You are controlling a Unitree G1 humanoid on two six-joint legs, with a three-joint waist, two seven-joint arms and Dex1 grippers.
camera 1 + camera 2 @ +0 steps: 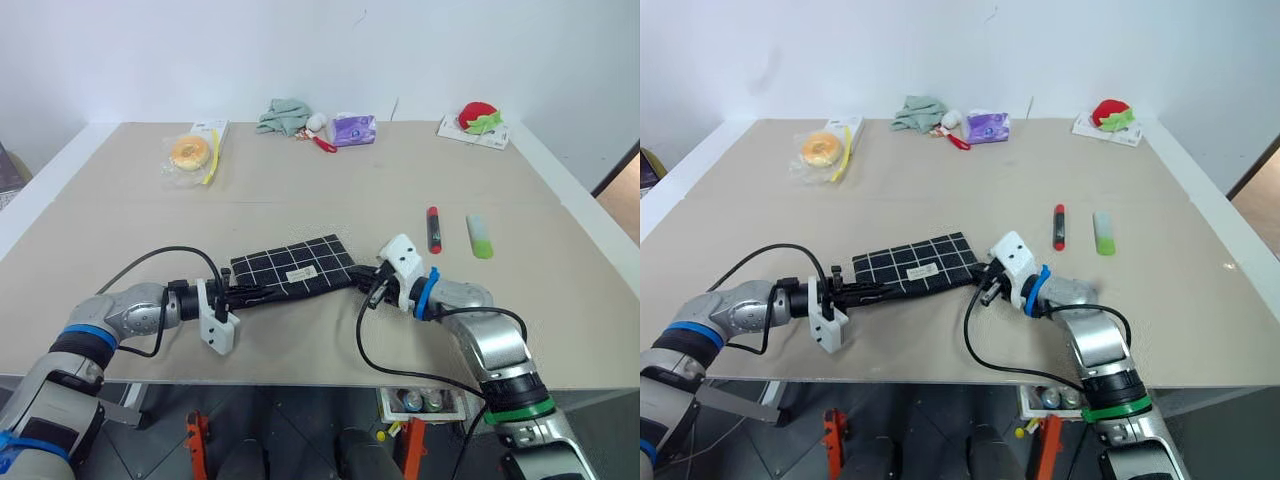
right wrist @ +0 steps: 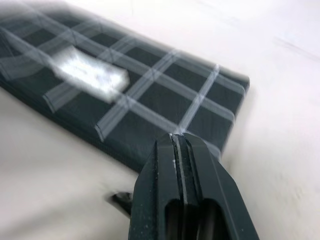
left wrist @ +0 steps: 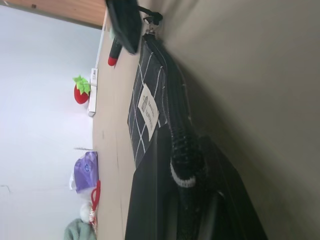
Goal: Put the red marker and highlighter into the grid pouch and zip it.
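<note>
Both my grippers at the grid pouch (image 1: 293,268), marker and highlighter outside.

My left gripper (image 1: 252,293) clamps the pouch's left edge; my right gripper (image 2: 181,145), fingers together, meets its right end, any zipper-pull hold hidden. Red marker (image 1: 433,229) and highlighter (image 1: 480,236) lie rightward on the surface (image 1: 110,215).

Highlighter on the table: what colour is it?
The highlighter is pale mint green with a brighter lime-green end, clearest in the left eye view.

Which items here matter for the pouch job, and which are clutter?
Job: grid pouch, red marker, highlighter.
Clutter: bagged donut, green cloth, purple packet, strawberry toy.
</note>
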